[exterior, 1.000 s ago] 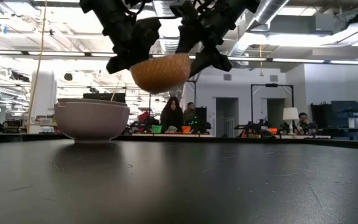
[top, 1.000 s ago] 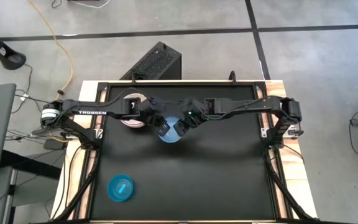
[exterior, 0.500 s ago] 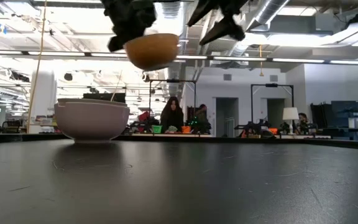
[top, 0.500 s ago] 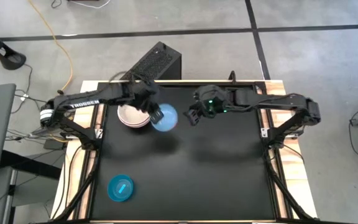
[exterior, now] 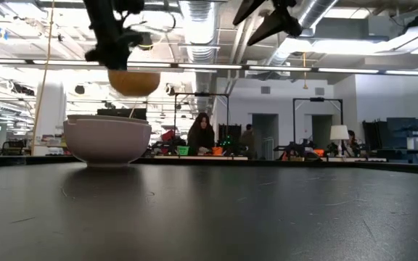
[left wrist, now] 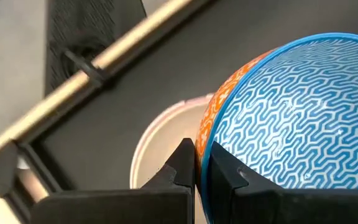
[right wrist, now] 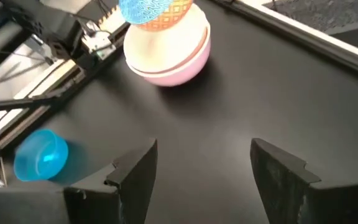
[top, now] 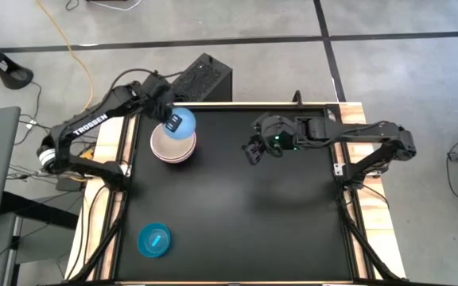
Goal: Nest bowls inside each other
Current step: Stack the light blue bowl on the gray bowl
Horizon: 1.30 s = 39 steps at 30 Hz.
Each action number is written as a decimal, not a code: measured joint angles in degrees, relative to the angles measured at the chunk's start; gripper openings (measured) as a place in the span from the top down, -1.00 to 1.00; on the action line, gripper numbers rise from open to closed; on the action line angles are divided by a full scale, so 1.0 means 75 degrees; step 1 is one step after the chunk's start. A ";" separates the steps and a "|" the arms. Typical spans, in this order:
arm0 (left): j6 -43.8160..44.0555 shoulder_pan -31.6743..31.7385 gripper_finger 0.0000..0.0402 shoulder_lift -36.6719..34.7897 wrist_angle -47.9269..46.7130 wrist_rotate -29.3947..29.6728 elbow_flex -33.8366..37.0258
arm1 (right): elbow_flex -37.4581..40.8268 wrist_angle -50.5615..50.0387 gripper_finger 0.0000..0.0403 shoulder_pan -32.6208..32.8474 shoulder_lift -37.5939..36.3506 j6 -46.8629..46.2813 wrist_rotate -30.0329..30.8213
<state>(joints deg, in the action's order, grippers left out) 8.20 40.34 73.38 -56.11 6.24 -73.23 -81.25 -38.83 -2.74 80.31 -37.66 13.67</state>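
A bowl, blue-patterned inside [left wrist: 297, 118] and orange outside [exterior: 134, 81], hangs in my left gripper [top: 173, 123], which is shut on it. It hangs tilted just above a stack [top: 165, 149] near the table's far left. The stack is a cream bowl [right wrist: 160, 37] nested in a pink bowl [right wrist: 179, 68], standing on its base. A teal-blue bowl [top: 155, 240] stands alone near the front left corner. My right gripper [right wrist: 201, 168] is open and holds nothing; it hangs in the air over the far middle of the mat [top: 253, 153]. My left gripper pinches the patterned bowl's rim [left wrist: 202, 146], one finger on the orange outer wall and one on the blue inner wall. The fingers slant down from the table's left. The bowl is lifted clear and tilted, over the stack's opening.
The black mat [top: 269, 214] lies bare across its middle and right side. A black box [top: 201, 78] sits on the floor beyond the far edge. The table's frame rail [left wrist: 104, 56] runs behind the stack. People [exterior: 200, 134] show far off in the room.
My left gripper has swung toward the table's left and far edge and risen, carrying the patterned bowl from the middle of the mat to above the stack. My right gripper has let go of that bowl, opened wider, risen and drawn back toward the right.
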 joint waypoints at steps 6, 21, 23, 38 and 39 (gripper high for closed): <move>0.0093 0.0699 1.00 0.0015 0.1142 -0.0955 0.1498 | 0.0003 -0.0018 -0.29 0.0040 0.0416 -0.0258 -0.0010; 0.0377 0.0759 1.00 0.0009 0.2335 -0.0946 0.3053 | 0.0009 0.0041 -0.29 0.0055 0.0688 -0.0776 -0.0064; 0.0368 0.0790 1.00 0.0009 0.2304 -0.0947 0.3053 | 0.0009 0.0045 -0.29 0.0055 0.0691 -0.1033 -0.0064; 0.0309 0.0869 1.00 0.0009 0.1890 -0.1143 0.3053 | 0.0009 0.4974 -0.29 0.0088 0.0699 -0.4220 -0.0124; 0.0307 0.0881 1.00 0.0009 0.1846 -0.1117 0.3053 | 0.0009 0.5228 -0.29 0.0055 0.0699 -0.4298 -0.0154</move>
<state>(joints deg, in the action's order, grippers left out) 10.50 46.94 73.45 -42.26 -2.14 -50.33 -81.19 0.38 -2.33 85.56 -69.89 12.51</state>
